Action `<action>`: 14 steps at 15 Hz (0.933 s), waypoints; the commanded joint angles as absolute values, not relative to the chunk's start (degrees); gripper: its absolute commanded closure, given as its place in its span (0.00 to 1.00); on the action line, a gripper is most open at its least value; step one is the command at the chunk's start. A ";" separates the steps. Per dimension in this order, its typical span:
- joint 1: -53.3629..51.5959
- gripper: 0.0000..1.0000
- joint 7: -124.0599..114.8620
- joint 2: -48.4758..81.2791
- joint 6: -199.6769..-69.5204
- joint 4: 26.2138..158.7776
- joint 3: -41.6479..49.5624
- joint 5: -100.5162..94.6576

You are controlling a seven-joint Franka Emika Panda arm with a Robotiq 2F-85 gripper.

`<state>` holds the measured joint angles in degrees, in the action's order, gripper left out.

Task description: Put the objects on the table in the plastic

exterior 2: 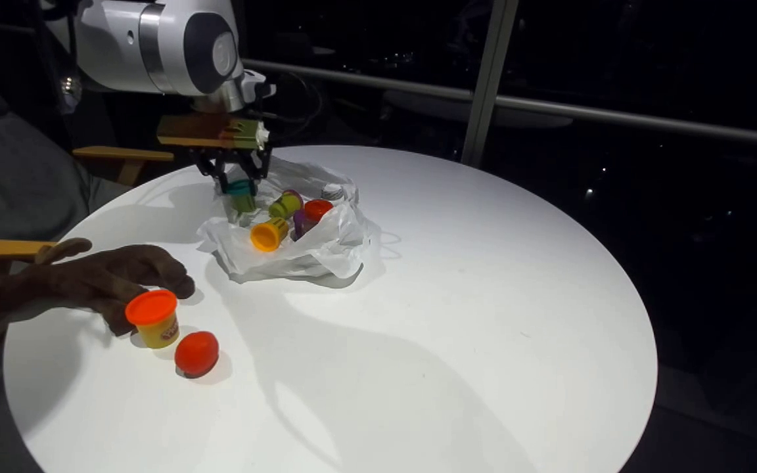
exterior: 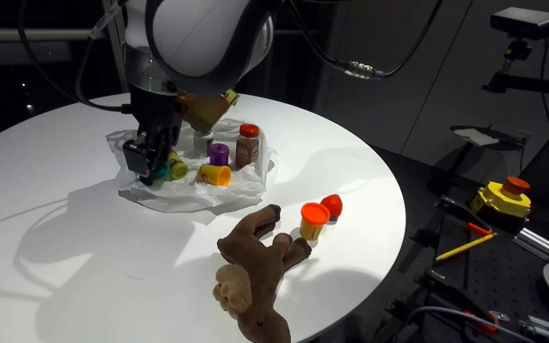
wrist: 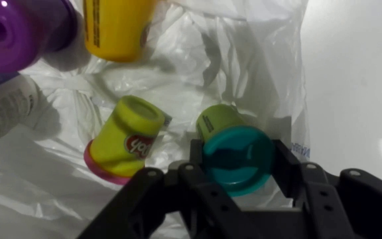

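Observation:
My gripper (wrist: 238, 156) is shut on the teal lid of a green cup (wrist: 240, 159), one finger on each side. This cup is over the plastic (exterior: 188, 199), a wrinkled whitish bag; whether its base touches down I cannot tell. On the bag lie a yellow cup with a pink rim (wrist: 124, 142), a yellow-orange cup (exterior: 214, 175), a purple cup (exterior: 218, 155), a white bottle (exterior: 203, 144) and a red-capped bottle (exterior: 247, 148). Directly on the table (exterior: 112, 290) are the brown plush animal (exterior: 255, 257), an orange-lidded yellow cup (exterior 2: 155, 318) and a red rounded toy (exterior 2: 197, 353).
Behind the plush animal in an exterior view is a chair with a wooden armrest (exterior 2: 122, 155). Beyond the table's edge stand a yellow box with a red button (exterior: 503, 199) and a camera on a mount (exterior: 527, 23).

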<state>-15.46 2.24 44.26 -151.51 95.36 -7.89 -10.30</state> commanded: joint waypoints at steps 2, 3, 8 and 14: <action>-15.73 0.76 3.40 44.88 -148.87 95.42 -5.90 -11.14; -15.72 0.27 3.26 44.01 -149.36 96.01 -5.87 -11.09; -16.28 0.00 0.50 37.76 -149.98 100.81 -4.51 -11.23; -17.38 0.00 -13.25 24.81 -139.90 106.10 0.21 -11.05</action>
<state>-16.58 -6.84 32.73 -145.59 101.22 -2.31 -10.79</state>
